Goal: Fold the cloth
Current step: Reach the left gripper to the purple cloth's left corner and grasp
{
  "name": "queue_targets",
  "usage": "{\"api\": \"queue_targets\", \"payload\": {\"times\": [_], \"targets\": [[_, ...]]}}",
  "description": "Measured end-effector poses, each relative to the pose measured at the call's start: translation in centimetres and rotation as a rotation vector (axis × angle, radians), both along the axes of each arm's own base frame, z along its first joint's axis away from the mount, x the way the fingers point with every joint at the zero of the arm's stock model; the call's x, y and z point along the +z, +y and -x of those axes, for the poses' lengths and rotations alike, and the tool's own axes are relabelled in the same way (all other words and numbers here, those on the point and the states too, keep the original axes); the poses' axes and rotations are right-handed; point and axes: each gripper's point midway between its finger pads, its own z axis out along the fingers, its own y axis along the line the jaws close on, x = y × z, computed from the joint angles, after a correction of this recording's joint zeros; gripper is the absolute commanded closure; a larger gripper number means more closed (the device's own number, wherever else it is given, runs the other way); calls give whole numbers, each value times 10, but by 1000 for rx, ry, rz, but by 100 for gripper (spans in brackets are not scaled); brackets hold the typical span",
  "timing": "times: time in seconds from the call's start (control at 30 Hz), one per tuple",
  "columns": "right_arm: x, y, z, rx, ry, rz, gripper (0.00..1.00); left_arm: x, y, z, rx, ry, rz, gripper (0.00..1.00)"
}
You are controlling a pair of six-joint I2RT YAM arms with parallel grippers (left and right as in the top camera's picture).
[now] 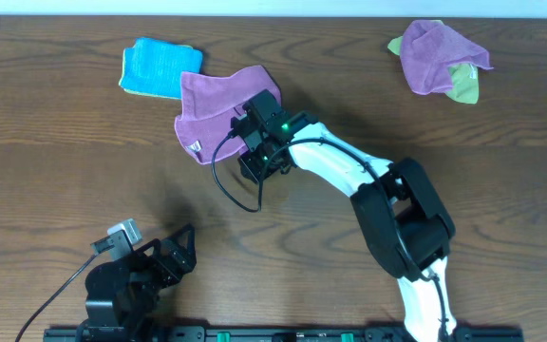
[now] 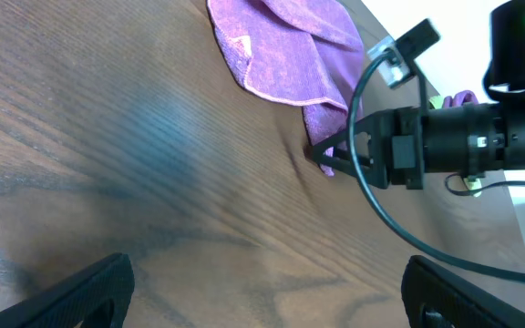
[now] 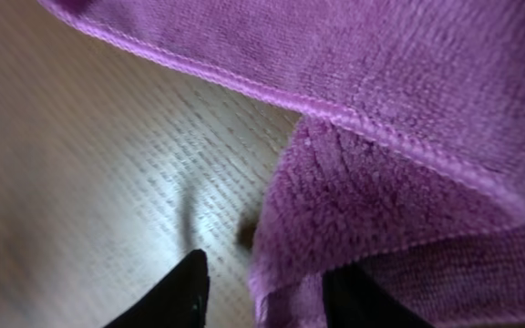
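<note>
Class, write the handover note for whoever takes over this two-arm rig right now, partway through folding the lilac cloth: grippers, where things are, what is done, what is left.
Left gripper: open, empty, low near the table's front edge, away from the cloth.
Right gripper: closing, down at the near edge of the cloth. A cloth edge sits between its fingers, with a gap beside one finger, so it does not look clamped.
Cloth: rumpled, partly doubled over, its far corner against the turquoise cloth.
Done: no neat fold yet.
Left: grip an edge, carry it across, flatten.
</note>
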Motion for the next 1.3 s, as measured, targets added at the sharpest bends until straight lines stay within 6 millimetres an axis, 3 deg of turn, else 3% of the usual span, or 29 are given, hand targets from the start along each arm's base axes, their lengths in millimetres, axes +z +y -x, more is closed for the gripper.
{"api": "queue_targets", "payload": {"times": [0.03, 0.13, 0.17, 0.27, 0.3, 0.37, 0.57, 0.93, 1.17, 1.3], "targets": [[0, 0, -1, 0, -4, -1, 72, 0, 0, 0, -1, 0, 0, 5], [-2, -1, -4, -9, -14, 10, 97, 0, -2, 1, -12, 1, 8, 5], [-3, -1, -4, -8, -16, 11, 99, 0, -3, 1, -15, 2, 14, 5], [-4, -6, -2, -18, -5, 37, 99, 1, -5, 1, 0, 14, 59, 0], [-4, -8, -1, -19, 0, 46, 99, 2, -5, 1, 7, 17, 75, 5], [-5, -14, 5, -21, 29, 75, 99, 3, -6, 1, 28, 29, 114, 4], [-1, -49, 26, -44, 108, 210, 99, 2, -10, 2, 60, 76, 218, 5], [44, -106, 45, -94, 95, 424, 98, -27, -23, 7, 103, 339, 366, 5], [44, -117, 48, -105, 100, 475, 98, -14, -35, -22, 52, 309, 431, 5], [44, -118, 49, -111, 101, 482, 98, -22, -37, -37, 53, 337, 434, 5]]}}
